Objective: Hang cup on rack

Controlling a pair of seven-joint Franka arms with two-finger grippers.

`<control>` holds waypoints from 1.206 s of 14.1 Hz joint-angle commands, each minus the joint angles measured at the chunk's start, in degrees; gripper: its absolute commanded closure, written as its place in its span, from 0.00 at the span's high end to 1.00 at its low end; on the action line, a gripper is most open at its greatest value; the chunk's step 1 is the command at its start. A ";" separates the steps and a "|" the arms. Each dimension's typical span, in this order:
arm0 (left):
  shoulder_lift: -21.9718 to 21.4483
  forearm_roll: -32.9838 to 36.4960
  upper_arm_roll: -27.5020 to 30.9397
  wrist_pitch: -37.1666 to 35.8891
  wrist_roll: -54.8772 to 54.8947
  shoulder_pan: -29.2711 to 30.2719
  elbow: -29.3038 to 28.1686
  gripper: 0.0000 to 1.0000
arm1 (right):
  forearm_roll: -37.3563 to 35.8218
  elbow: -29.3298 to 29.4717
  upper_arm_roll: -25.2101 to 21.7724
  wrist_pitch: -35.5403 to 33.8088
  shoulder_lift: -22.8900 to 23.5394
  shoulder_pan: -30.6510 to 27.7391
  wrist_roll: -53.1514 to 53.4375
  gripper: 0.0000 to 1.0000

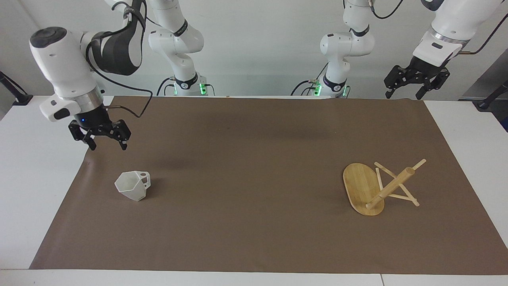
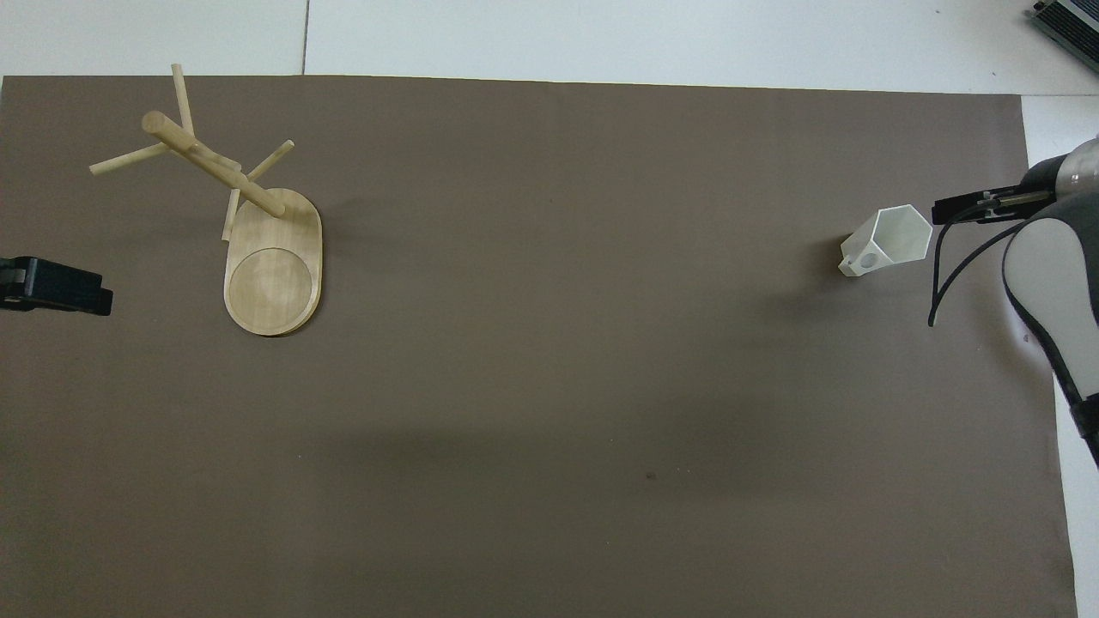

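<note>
The right claw, jaws spread and empty, hangs at the facing view's left above the cup; the left claw, likewise agape, waits upper right, the rack standing upright below.

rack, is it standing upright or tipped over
Standing upright. The rack stands on the mat: its oval base lies flat, the post rises from it, and the pegs stick out above the mat.
</note>
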 commanded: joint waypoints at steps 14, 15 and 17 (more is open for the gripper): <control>-0.86 -0.36 0.12 0.60 0.62 -0.14 -1.19 1.00 | 1.30 -5.31 0.44 13.65 3.98 -1.05 -18.32 0.93; -0.77 -0.36 0.12 0.61 0.71 -0.14 -1.19 1.00 | 1.30 -5.23 0.44 14.09 4.15 -0.70 -18.24 0.88; -0.77 -0.36 0.12 0.69 0.62 -0.14 -1.19 1.00 | 1.30 -5.49 0.53 14.09 4.50 -0.52 -18.15 0.84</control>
